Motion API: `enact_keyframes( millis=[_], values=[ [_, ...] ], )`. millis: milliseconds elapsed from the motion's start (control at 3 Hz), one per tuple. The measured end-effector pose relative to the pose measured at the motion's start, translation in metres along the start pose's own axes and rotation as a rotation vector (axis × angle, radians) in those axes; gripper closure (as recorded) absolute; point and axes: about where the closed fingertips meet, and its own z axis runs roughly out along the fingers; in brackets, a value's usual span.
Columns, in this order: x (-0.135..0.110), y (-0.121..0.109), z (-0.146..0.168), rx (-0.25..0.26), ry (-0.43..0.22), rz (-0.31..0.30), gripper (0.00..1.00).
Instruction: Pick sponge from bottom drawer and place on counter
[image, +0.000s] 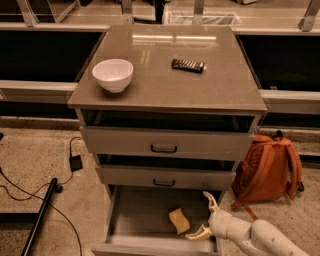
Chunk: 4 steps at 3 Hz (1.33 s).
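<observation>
My gripper (204, 218) hangs over the open bottom drawer (140, 210), jaws apart, just right of the sponge (179, 220). I'd ease left, straddle it squarely, then squeeze gently.

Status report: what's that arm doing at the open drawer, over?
Gripper open, inside bottom drawer, right of sponge. Sponge on drawer floor, not gripped. Nothing between them; white bowl, snack bar on counter.

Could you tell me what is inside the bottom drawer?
A small yellow sponge lies in the grey bottom drawer; the white gripper, open, reaches in beside it, hiding the right corner.
</observation>
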Motion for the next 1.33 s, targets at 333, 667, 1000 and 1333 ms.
enact_keyframes(
  millis=[333,667,1000,1333],
  values=[
    [0.029,0.0,0.03,-0.003,0.041,0.027,0.0],
    [0.066,0.013,0.072,0.028,0.094,0.051,0.0],
    [0.1,0.018,0.099,0.071,0.176,0.038,0.0],
    [0.126,0.019,0.115,0.098,0.233,0.043,0.0]
  ],
)
